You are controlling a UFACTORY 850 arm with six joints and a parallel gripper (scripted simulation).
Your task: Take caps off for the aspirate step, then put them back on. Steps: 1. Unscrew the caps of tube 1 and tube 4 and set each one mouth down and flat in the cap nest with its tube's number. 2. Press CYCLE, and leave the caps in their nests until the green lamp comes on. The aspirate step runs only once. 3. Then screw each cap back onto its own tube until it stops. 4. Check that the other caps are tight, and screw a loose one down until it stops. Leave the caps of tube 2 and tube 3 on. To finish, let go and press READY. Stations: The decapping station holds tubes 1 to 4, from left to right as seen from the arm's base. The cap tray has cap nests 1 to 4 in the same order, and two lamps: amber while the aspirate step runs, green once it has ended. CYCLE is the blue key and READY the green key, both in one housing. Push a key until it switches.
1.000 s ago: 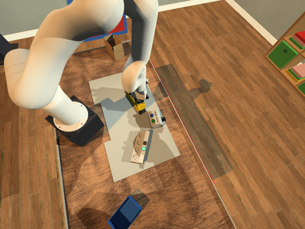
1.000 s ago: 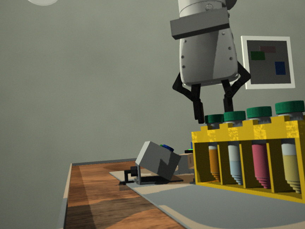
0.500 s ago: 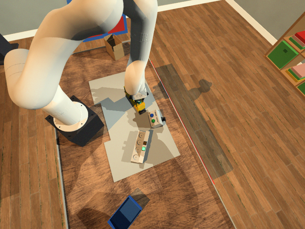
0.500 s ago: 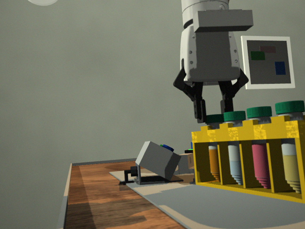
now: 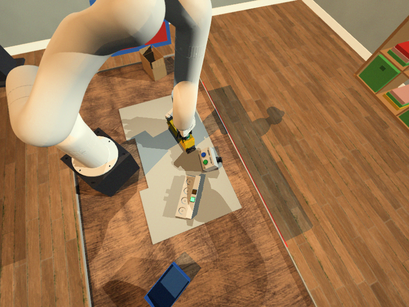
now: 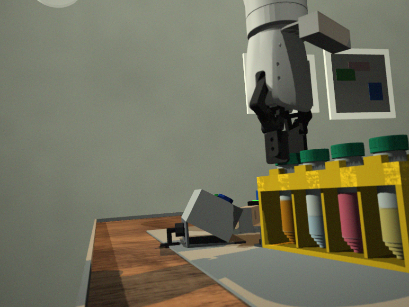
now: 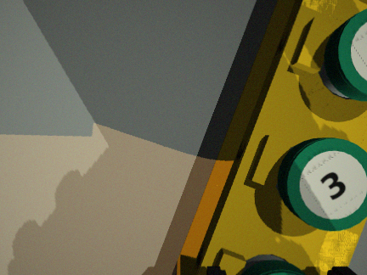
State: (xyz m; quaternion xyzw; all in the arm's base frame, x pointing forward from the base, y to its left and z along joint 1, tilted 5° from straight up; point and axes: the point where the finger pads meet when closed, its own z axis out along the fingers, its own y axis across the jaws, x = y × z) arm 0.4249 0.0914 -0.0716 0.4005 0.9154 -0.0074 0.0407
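Cap 3 looks light and stiff. Our half-open tool holds nothing; we'd pinch cap 4 round its sides.

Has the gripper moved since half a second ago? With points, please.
Yes. The gripper [image 5: 185, 136] [image 6: 288, 152] [image 7: 279, 271] has turned: in the exterior view, the grey block [image 5: 169, 115] [image 6: 330, 32] on it swung right, toward the framed picture [image 6: 358, 85].
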